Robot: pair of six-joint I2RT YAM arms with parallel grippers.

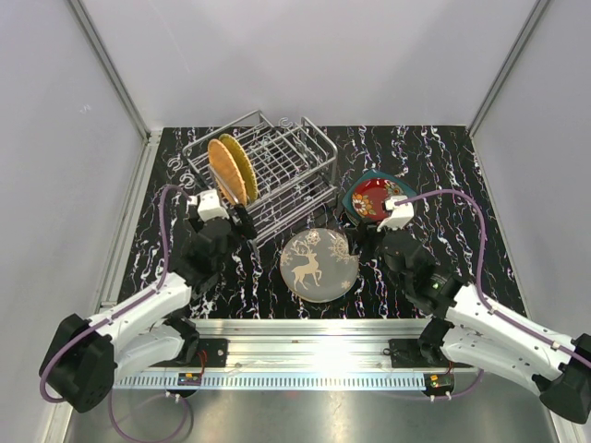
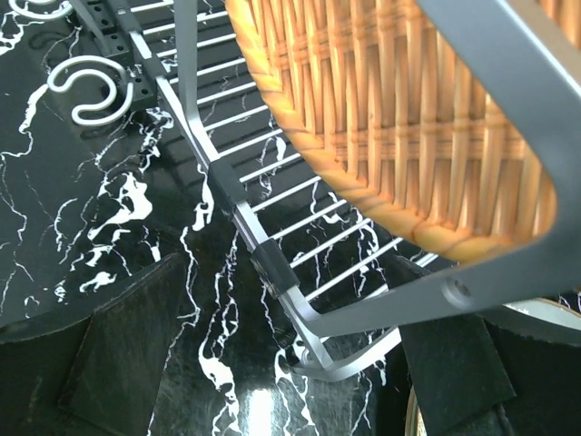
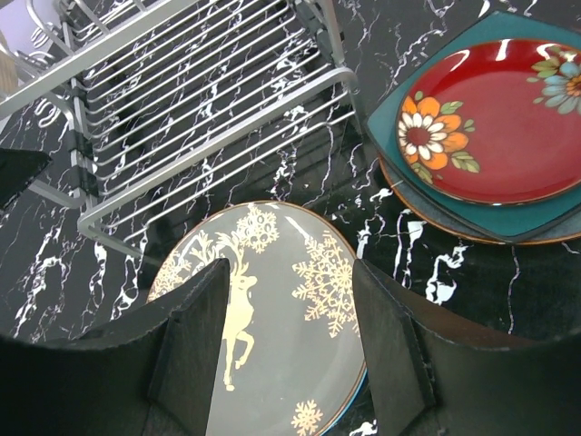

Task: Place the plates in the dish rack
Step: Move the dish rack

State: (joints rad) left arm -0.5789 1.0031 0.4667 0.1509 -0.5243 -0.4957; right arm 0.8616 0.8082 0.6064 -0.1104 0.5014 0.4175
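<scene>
The right hand (image 3: 290, 341) is hovering open over the grey reindeer plate (image 3: 268, 263) lying flat on the surface (image 3: 436, 272), seemingly lining up a grab, while the left hand (image 2: 281, 381) is moving with its open fingers around the near corner of the rack (image 2: 381, 309), with the orange woven plates (image 2: 408, 118) standing slotted upright just ahead of it.

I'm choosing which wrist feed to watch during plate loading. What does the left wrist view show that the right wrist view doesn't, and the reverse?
Left wrist only: the orange woven plate close up, standing in the dish rack, and white wire hooks on the table. Right wrist only: the reindeer pattern of the grey plate lying flat below the open right gripper, and the red flowered plate stacked on a teal plate. Both: that rack and the black marbled table.
</scene>
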